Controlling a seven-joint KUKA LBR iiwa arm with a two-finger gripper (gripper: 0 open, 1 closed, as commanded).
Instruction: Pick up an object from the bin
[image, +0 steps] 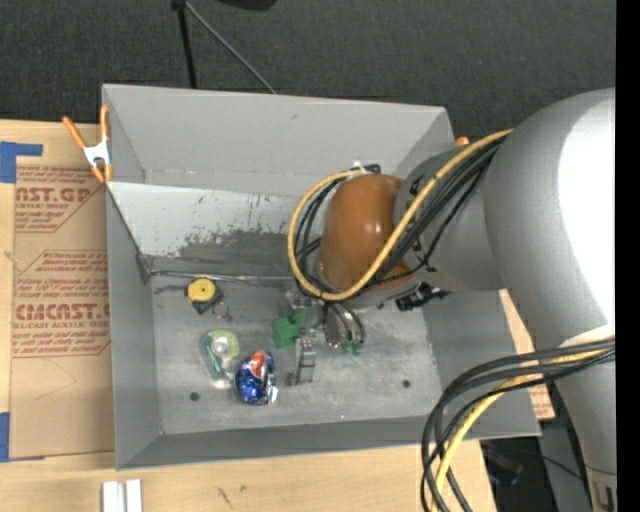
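Low over middle of bin floor, beneath orange wrist cover (360, 235): claw (315, 350), clenched or released, cannot tell.
- Small green thing (289, 328) just beside claw, on view's left; likeliest pick.
- Blue-red crumpled thing (256, 378) near, toward front.
- Clear-green piece (220, 350) beyond it.
- Yellow round piece (201, 291) well apart, by back slope.

Risks:
- Green thing small, lying low on floor: claw may close beside it and nudge it away.
- Descent too deep: claw scrapes grey bin (400, 390) floor.
- Crumpled thing close enough to get bumped.
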